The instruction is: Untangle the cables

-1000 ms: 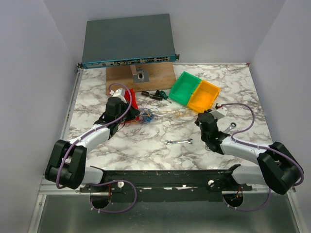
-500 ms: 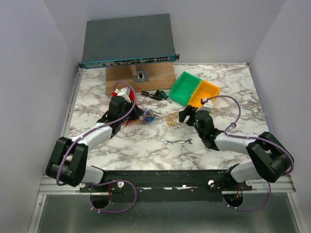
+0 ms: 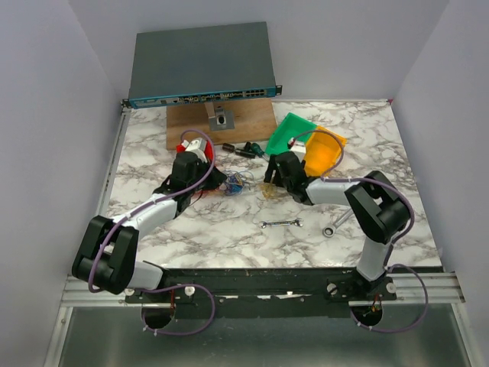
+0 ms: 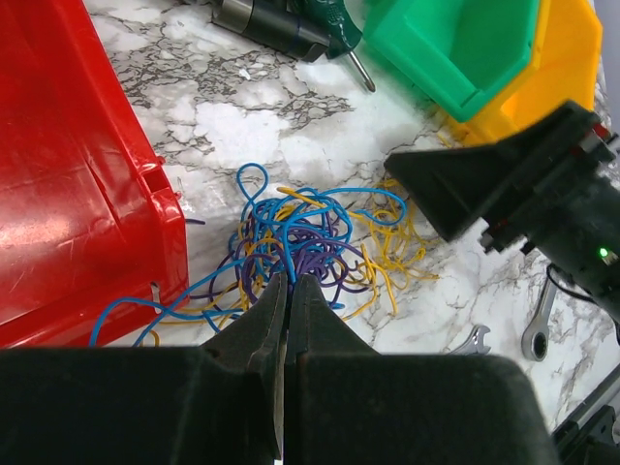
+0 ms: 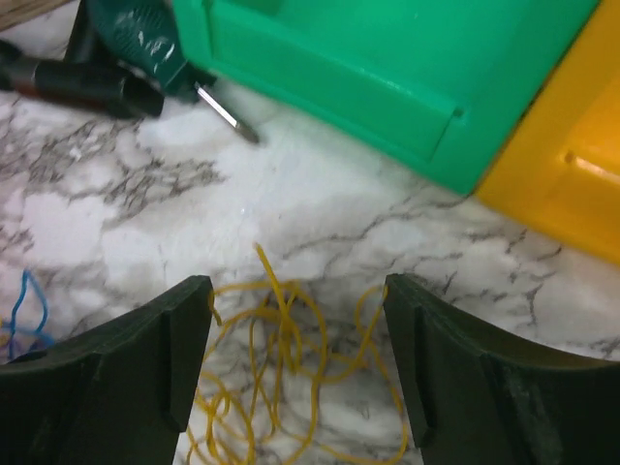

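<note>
Cables (image 3: pixel 235 183) sit as a small multicoloured knot on the marble table (image 3: pixel 229 241) in the overhead view. Pale yellow strands (image 3: pixel 269 191) trail off to its right, toward the green bin (image 3: pixel 286 134). The left gripper (image 3: pixel 219 180) meets the knot from the left, and the right gripper (image 3: pixel 270 176) reaches in from the right over the yellow strands. I judge the two are set opposite each other so the bundle can be drawn apart.

In the left wrist view the jaws are clenched together at the knot's near edge. Blue strands run right into the pinch, so this side looks like the anchor. The red bin (image 4: pixel 68 174) lies just left of the tangle.

In the right wrist view the fingers (image 5: pixel 145 358) stand wide apart, released and grasping nothing. Loose yellow loops lie on the marble in the gap between them, with the green bin farther off. That placement, I judge, is for closing down on those strands.
</note>
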Controlling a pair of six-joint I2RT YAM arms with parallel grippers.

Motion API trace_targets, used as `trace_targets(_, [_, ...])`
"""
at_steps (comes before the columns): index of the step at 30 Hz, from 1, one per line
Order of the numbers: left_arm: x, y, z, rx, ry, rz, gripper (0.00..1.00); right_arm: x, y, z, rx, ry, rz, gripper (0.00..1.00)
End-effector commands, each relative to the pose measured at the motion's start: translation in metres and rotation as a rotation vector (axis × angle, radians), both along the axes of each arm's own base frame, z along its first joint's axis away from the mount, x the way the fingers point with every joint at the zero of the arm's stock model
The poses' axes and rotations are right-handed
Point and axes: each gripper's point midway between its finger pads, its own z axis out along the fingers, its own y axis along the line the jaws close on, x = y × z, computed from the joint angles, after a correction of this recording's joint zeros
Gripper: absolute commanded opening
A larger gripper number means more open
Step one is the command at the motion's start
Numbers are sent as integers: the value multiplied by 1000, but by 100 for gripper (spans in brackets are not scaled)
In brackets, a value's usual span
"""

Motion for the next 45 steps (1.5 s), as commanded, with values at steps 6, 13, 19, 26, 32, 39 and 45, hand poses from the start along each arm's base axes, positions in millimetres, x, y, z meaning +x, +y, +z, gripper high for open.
trace_targets(6, [6, 2, 19, 15, -61, 22, 0, -5, -48, -14, -206, 74, -224, 1])
trace_targets(13, [2, 20, 29, 27, -117, 104, 0, -42, -131, 73, -222, -130, -515, 1])
trace_targets(19, [-1, 26, 33, 19, -135, 140, 0, -74, -216, 155, -191, -236, -779, 1])
trace_targets(26, [2, 34, 24, 52, -104, 182, 0, -113, -295, 240, -152, -353, -1035, 1])
trace_targets(32, [6, 45, 13, 111, -50, 242, 0, -126, -298, 286, -65, -408, -1051, 1])
trace_targets(39, [-9, 3, 48, 58, -230, 24, 0, -89, -176, 300, 100, -417, -253, 1])
trace_targets(45, [-30, -32, 74, 25, -381, -150, 56, -98, -96, 308, 266, -399, 174, 1])
